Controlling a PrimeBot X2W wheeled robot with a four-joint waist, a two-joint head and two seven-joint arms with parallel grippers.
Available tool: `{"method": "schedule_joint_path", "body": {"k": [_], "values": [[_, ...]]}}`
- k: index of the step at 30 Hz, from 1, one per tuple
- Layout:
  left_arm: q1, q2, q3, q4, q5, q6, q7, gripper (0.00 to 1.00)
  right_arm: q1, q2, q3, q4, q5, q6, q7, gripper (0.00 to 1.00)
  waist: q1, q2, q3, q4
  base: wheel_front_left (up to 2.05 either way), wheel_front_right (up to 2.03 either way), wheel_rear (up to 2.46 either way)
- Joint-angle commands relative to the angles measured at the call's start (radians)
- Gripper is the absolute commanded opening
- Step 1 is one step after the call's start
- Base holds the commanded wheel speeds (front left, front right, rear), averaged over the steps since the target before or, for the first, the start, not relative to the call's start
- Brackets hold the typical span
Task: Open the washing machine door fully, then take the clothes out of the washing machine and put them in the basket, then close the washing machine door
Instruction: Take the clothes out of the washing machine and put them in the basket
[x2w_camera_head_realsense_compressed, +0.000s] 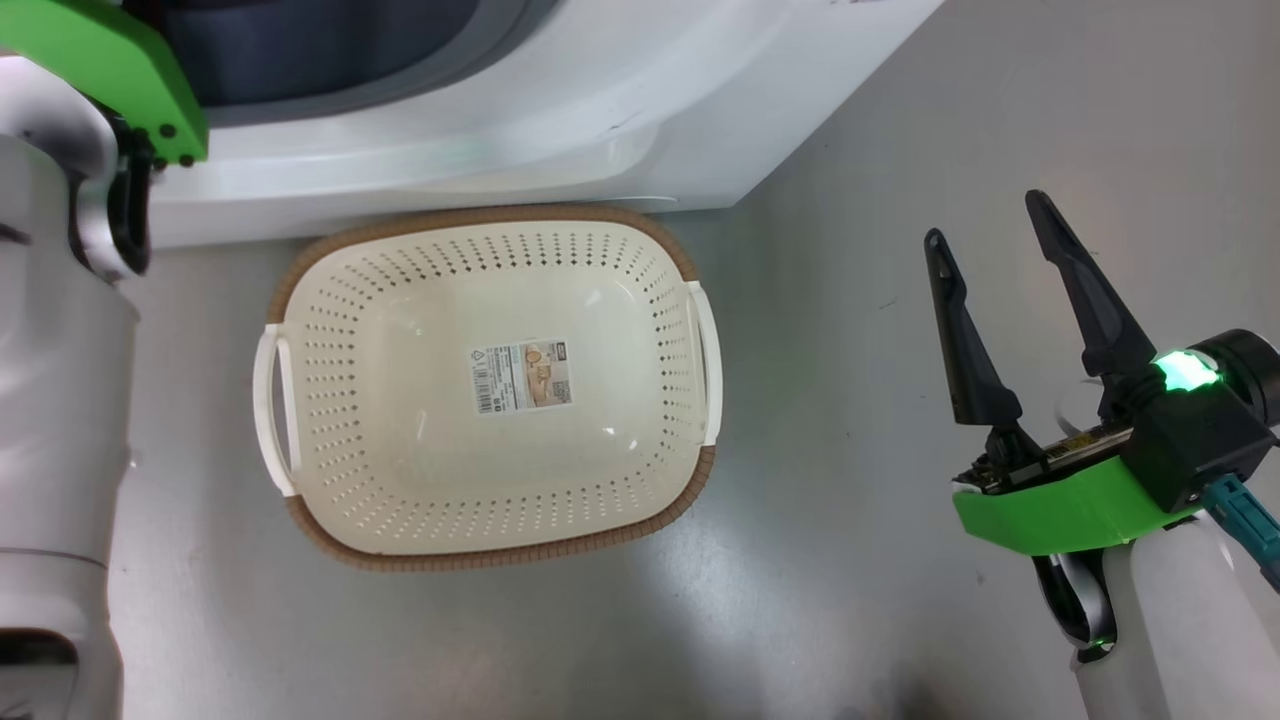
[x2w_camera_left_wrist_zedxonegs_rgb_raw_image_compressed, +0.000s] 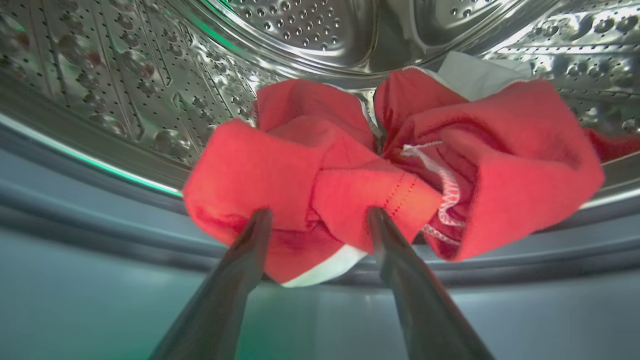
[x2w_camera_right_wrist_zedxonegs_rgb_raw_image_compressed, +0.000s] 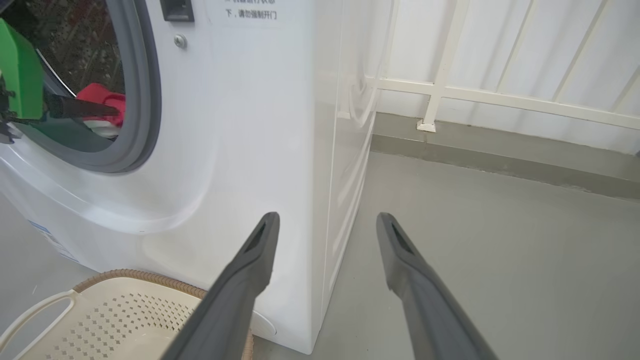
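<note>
1. The big white front-loading washing machine (x2w_camera_head_realsense_compressed: 450, 150) stands at the top of the head view. Its round mouth, edged by a grey rubber ring (x2w_camera_right_wrist_zedxonegs_rgb_raw_image_compressed: 145, 100), is uncovered in the right wrist view.
2. The bright red fabric clothes with white trim and white lining (x2w_camera_left_wrist_zedxonegs_rgb_raw_image_compressed: 310, 170) lie bunched inside the perforated steel drum (x2w_camera_left_wrist_zedxonegs_rgb_raw_image_compressed: 125, 65). They sit low and near the front, just behind the rubber ring.
3. The left tool (x2w_camera_left_wrist_zedxonegs_rgb_raw_image_compressed: 319, 212) reaches into the machine's mouth with its two long dark fingers spread wide apart. The fingertips (x2w_camera_left_wrist_zedxonegs_rgb_raw_image_compressed: 260, 222) sit at the near edge of the red heap, with a fold of fabric lying between them. The fingers are not pressed together on the fabric, and I cannot tell how firmly the tips touch it.
4. In the head view the left arm's pale forearm (x2w_camera_head_realsense_compressed: 50, 400) and green wrist plate (x2w_camera_head_realsense_compressed: 110, 70) run up the left edge towards the machine.
5. The small cream rectangular plastic basket with perforated sides, a brown woven-look rim and white side handles (x2w_camera_head_realsense_compressed: 350, 330) stands on the grey floor (x2w_camera_head_realsense_compressed: 850, 420), right against the foot of the machine. A paper label (x2w_camera_head_realsense_compressed: 520, 377) lies flat on its bottom.
6. The right tool (x2w_camera_head_realsense_compressed: 985, 215) hangs over the floor well to the right of the basket. Its fingers are spread wide with nothing between them, and they point past the machine's front corner.
7. A white metal railing (x2w_camera_right_wrist_zedxonegs_rgb_raw_image_compressed: 500, 95) runs along the back, beyond the machine's side.
</note>
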Motion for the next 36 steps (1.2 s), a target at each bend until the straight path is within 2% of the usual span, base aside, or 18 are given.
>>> {"method": "schedule_joint_path", "body": {"k": [1, 16, 20, 21, 22, 23, 36], "values": [[-0.023, 0.06, 0.009, -0.002, 0.011, 0.016, 0.015, 1.0, 0.001, 0.0, 0.025, -0.017, 0.019, -0.001, -0.006, 1.0, 0.0, 0.0, 0.0, -0.006, 0.0, 0.0, 0.0], [-0.08, 0.105, -0.022, 0.1, 0.028, 0.037, 0.034, 1.0, -0.009, 0.0, 0.047, -0.005, 0.047, -0.001, -0.006, 1.0, 0.0, 0.0, 0.015, -0.054, 0.0, 0.0, 0.0], [-0.09, 0.114, -0.039, 0.11, 0.042, 0.039, 0.01, 1.0, -0.01, 0.0, 0.051, -0.004, 0.051, -0.001, -0.006, 1.0, 0.0, 0.0, 0.017, -0.061, 0.0, 0.0, 0.0], [-0.092, 0.116, -0.046, 0.114, 0.046, 0.036, 0.01, 0.91, -0.01, 0.0, 0.051, -0.003, 0.052, -0.001, -0.006, 1.0, 0.0, 0.0, 0.017, -0.061, 0.0, 0.0, 0.0], [-0.095, 0.117, -0.051, 0.118, 0.049, 0.033, 0.01, 0.27, -0.011, 0.0, 0.051, -0.003, 0.053, -0.001, -0.006, 1.0, 0.0, 0.0, 0.018, -0.061, 0.0, 0.0, 0.0], [-0.098, 0.119, -0.055, 0.121, 0.05, 0.031, 0.008, 0.0, -0.012, 0.0, 0.05, -0.002, 0.053, -0.001, -0.006, 1.0, 0.0, 0.0, 0.018, -0.061, 0.0, 0.0, 0.0], [-0.118, 0.131, -0.085, 0.133, 0.056, 0.012, -0.049, 0.0, -0.018, 0.0, 0.046, 0.003, 0.053, -0.001, -0.006, 1.0, 0.0, 0.0, 0.018, -0.051, 0.0, 0.0, 0.0]]}}
